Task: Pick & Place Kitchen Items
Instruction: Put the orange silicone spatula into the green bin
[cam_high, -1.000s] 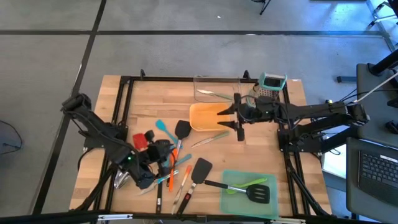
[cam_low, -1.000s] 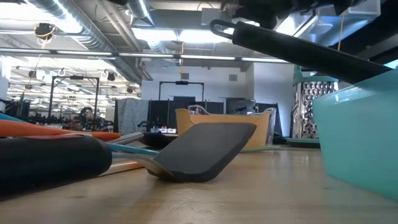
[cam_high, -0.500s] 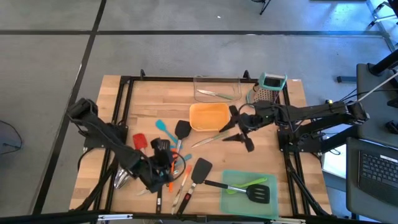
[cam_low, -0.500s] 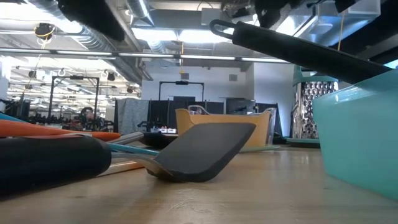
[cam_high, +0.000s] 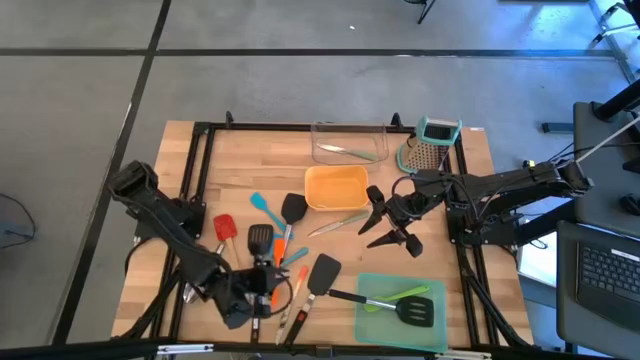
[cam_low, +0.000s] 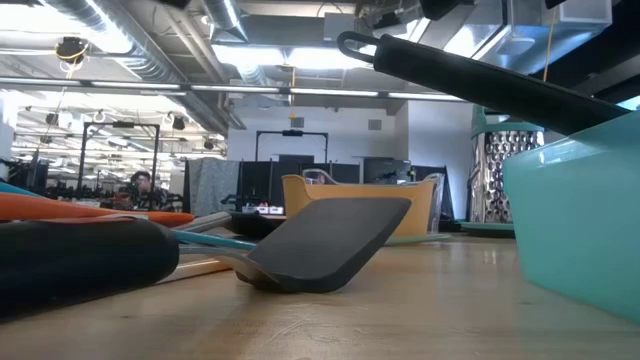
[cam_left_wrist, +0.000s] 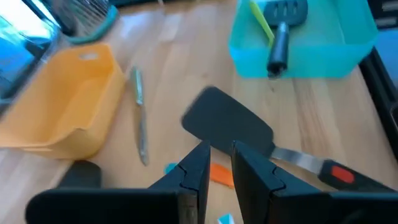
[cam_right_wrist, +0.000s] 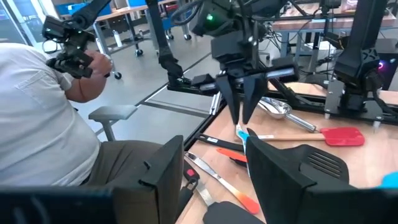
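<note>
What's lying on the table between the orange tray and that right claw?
A slim metal utensil lies between the orange tray and the right claw, seen from above.

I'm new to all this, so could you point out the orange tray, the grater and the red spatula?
orange tray (cam_high: 335, 187), high view, on its bare floor.
grater (cam_high: 437, 130), high view, on its teal top.
red spatula (cam_high: 223, 228), high view, on its red blade.

Right gripper (cam_high: 392, 232) left orange tray (cam_high: 335, 187)
</note>
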